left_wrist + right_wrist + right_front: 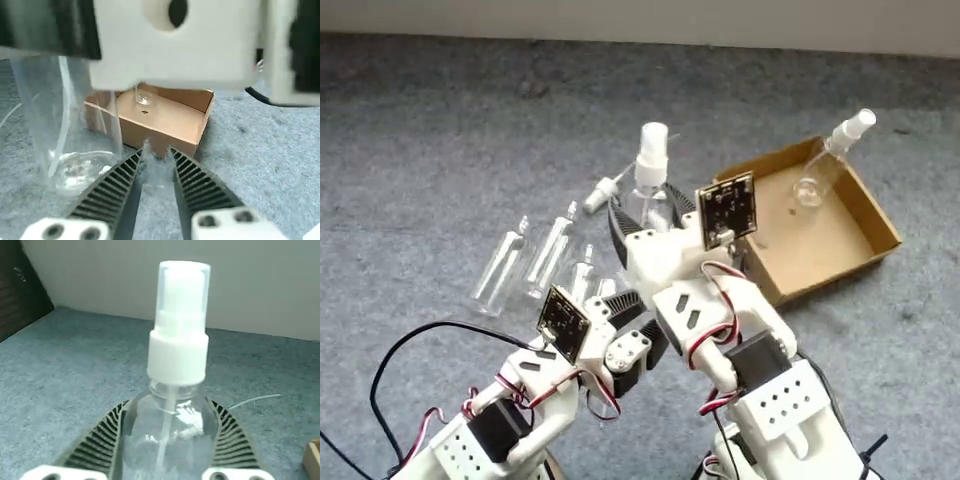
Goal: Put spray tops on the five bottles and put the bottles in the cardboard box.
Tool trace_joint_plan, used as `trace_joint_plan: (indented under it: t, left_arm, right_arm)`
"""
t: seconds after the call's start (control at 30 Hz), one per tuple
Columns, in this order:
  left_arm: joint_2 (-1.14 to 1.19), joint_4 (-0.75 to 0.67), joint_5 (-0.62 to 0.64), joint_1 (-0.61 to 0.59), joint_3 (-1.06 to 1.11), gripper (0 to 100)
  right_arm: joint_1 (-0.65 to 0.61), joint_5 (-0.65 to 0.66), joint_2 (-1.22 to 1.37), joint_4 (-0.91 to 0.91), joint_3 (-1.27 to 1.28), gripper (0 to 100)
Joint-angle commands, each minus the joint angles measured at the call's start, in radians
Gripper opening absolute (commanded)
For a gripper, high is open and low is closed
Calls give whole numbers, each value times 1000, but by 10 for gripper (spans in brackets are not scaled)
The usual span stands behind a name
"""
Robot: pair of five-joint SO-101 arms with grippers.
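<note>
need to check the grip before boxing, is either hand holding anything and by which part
The right hand grips the upright spray bottle by its clear body, below the white spray top. Whether the left hand holds anything cannot be told.

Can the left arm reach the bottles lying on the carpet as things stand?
Likely yes: the lying bottles sit just to the left of the left gripper, unobstructed; the right gripper holds its capped bottle aside.

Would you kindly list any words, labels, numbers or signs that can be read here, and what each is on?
None can be read.
The cardboard box, the spray top and the clear bottle show no print.
Any marks on the camera board are too small to read.
</note>
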Motion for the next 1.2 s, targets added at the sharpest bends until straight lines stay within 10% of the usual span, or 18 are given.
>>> trace_joint_plan:
  t: [0.0,1.17]
  left_arm:
    - [-13,-75,-8,-67,24,27]
    - [-12,-95,-3,-213,24,27]
  right_arm:
    - [-41,-5,-2,-27,-84,117]
    - [140,180,-423,283,-61,115]
